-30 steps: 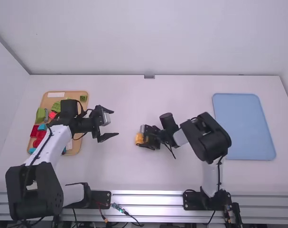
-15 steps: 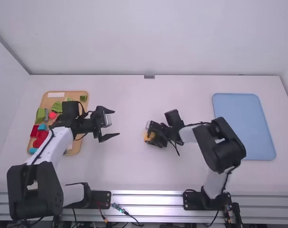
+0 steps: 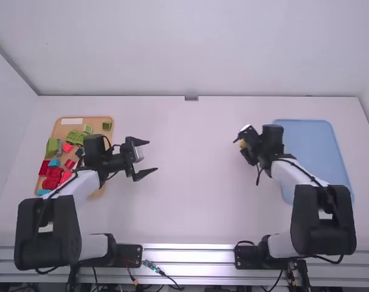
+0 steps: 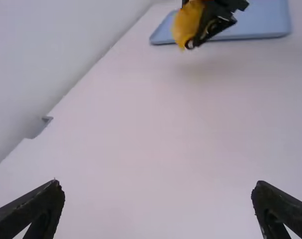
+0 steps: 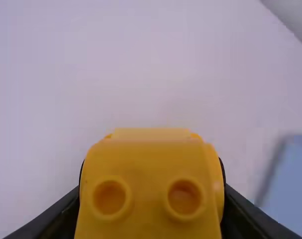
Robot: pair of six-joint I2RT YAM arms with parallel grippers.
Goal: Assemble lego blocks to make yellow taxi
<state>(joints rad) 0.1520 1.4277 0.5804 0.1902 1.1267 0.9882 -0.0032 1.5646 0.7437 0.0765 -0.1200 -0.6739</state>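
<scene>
Red blocks (image 3: 53,176) and green blocks (image 3: 51,147) sit in the tan tray (image 3: 96,122) at the left end of the table (image 3: 190,201), partly behind the left arm. Just right of that tray is the left tool (image 3: 152,156), its fingers spread wide with nothing between them, pointing toward the middle and well apart from the yellow block. Bare tabletop lies between the two tools. Beyond it, the right tool (image 5: 151,169) is clamped on the yellow block (image 4: 186,25), one finger to each side of it, and carries it above the table. Two round studs face the right wrist camera. The blue tray (image 3: 312,158) lies to the right, its left edge near the block, its long axis running roughly away from the arm bases. The right arm is plainly the nearer one. If that tray is the goal, as seems likely, the next move calls for a short shift to the right and then down; letting go too soon could drop the block across the rim.
</scene>
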